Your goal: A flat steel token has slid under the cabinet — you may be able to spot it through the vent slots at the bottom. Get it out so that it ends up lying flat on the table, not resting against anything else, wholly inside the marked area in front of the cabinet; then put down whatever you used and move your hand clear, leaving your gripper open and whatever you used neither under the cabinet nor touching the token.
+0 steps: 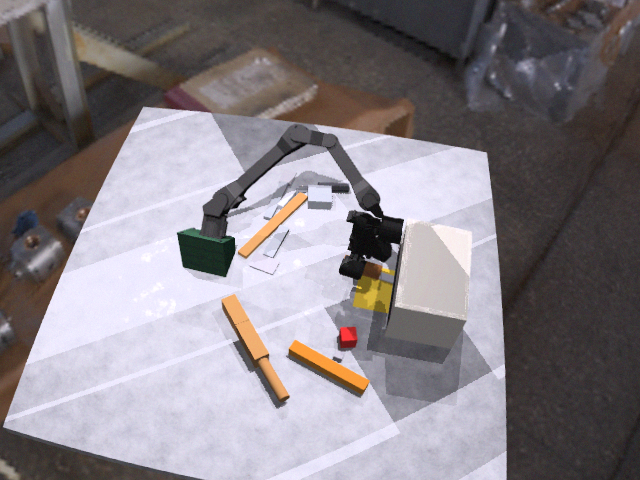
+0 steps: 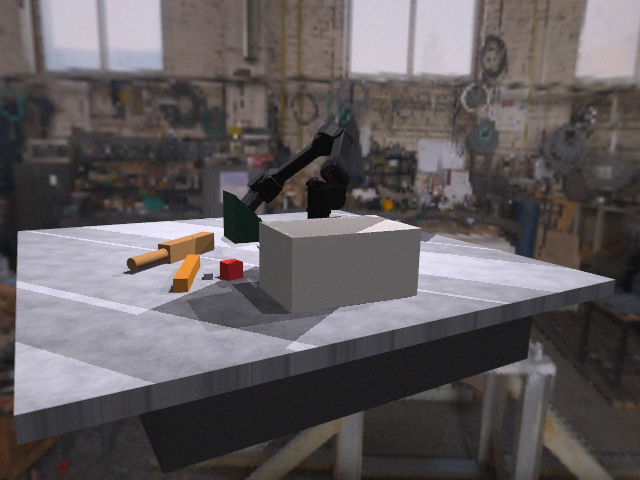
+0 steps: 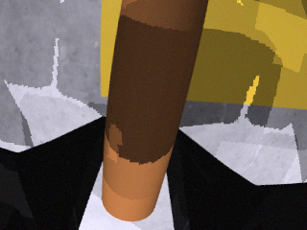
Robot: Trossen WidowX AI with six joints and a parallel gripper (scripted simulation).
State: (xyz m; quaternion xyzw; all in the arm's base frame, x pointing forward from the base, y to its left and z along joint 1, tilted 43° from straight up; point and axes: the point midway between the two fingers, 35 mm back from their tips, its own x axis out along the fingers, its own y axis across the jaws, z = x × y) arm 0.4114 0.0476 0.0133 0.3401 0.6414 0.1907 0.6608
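Jaws of the gripper (image 1: 356, 263) (image 3: 139, 158) were clamped on a round orange-brown handle (image 1: 373, 269) (image 3: 144, 96), its length running over the yellow area (image 1: 373, 294) (image 3: 240, 72) toward the cabinet (image 1: 434, 268) (image 2: 341, 263) on the right; the token, unseen, presumably lay beneath.

From up here the top view looks steeply down from well above the claw (image 1: 361, 271) (image 3: 139, 163), taking in the whole arm and nearly all the table (image 1: 170, 330) (image 2: 103, 330). The outside view sits lower and well back, beyond the cabinet (image 1: 434, 273) (image 2: 351, 263) from the claw, facing the arm across it. The wrist view looks down close over the claw; it shares the yellow patch (image 1: 372, 297) (image 3: 230, 72) with the top view.
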